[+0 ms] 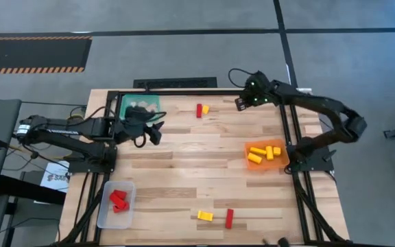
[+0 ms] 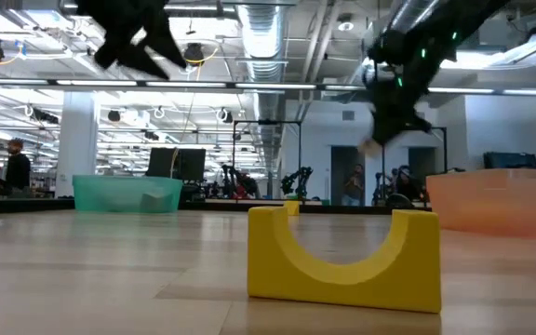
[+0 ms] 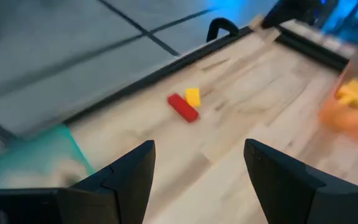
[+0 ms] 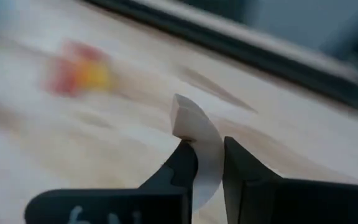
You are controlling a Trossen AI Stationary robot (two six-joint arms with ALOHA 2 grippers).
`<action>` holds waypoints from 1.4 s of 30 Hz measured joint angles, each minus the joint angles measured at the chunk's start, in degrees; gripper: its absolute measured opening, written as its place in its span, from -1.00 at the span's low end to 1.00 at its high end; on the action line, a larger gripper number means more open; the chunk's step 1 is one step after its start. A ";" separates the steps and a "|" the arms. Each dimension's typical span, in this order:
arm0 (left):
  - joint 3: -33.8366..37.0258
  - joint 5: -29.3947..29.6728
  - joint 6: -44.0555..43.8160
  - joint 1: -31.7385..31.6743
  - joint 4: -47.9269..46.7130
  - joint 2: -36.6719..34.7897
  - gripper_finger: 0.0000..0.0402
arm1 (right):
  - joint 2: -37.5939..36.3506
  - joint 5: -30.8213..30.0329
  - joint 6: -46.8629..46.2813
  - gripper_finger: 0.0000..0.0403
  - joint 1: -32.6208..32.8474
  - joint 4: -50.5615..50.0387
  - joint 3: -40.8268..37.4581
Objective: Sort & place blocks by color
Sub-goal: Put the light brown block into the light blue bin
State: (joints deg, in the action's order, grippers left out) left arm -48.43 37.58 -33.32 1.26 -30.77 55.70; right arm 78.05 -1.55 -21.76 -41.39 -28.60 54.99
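Observation:
My right gripper (image 1: pixel 241 103) hangs above the far part of the table, shut on a pale wooden arch block (image 4: pixel 194 130). A red brick (image 1: pixel 199 110) and a yellow block (image 1: pixel 206 109) lie together to its left. My left gripper (image 3: pixel 197 163) is open beside the teal tray (image 1: pixel 123 103), which holds pale blocks (image 1: pixel 138 107). The orange tray (image 1: pixel 251 147) holds yellow blocks (image 1: pixel 260 153), and the clear tray (image 1: pixel 105 213) holds red ones (image 1: pixel 118 200). A yellow arch (image 1: pixel 205 216) and a red brick (image 1: pixel 229 218) rest near the near edge. My right gripper pinches the pale arch block between its two fingers at one end of the curve (image 4: pixel 207 165); the other end (image 4: pixel 182 112) sticks out past the fingertips. In the low view the block (image 2: pixel 368 147) is lifted clear, well above the table.
The three trays sit at the table's far left, right and near left. A black frame (image 1: pixel 177 84) runs along the far edge, and the arm bases stand at the left and right sides. Bare wood lies in the middle. People stand in the room beyond.

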 joint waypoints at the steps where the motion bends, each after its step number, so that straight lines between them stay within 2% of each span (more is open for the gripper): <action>1: 2.68 -0.81 -3.27 -0.27 2.49 -0.66 0.16 | -1.42 1.74 -0.18 -0.75 1.95 2.52 0.11; 4: 11.79 -9.43 -9.58 -1.90 19.07 -1.35 0.16 | -3.92 8.61 0.46 -0.76 7.80 9.71 0.08; 6: 17.85 -17.36 -9.27 -2.84 35.76 -0.94 0.16 | -4.56 13.18 0.58 -0.76 11.38 15.26 0.05; 8: 22.17 -22.79 -9.21 -3.86 51.70 1.31 0.16 | -4.55 17.19 0.19 -0.76 14.32 20.38 0.08; 11: 25.07 -24.31 -11.63 -5.49 64.92 4.61 0.16 | -3.65 20.75 -0.80 -0.75 18.46 28.19 0.03; 13: 24.92 -25.28 -12.42 -6.34 69.28 6.58 0.16 | -2.31 21.38 -1.66 -0.75 21.16 32.78 0.05; 18: 21.24 -27.54 -6.80 -6.76 72.90 10.38 0.16 | 2.23 21.39 -5.73 -0.75 26.85 43.53 0.08; 27: 16.34 -28.85 6.74 -6.15 70.87 11.86 0.16 | 9.78 19.36 -13.43 -0.75 31.17 52.25 -0.01; 34: 16.36 -28.93 7.16 -6.15 66.90 11.93 0.16 | 11.93 19.10 -16.04 -0.74 32.25 56.58 0.01; 42: 16.36 -31.77 7.53 -6.15 67.00 11.93 0.16 | 12.31 17.75 -16.39 -0.74 31.88 57.89 0.01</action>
State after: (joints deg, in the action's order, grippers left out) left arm -32.08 5.81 -25.79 -4.89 36.23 67.64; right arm 90.37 16.19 -38.15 -9.51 29.29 55.00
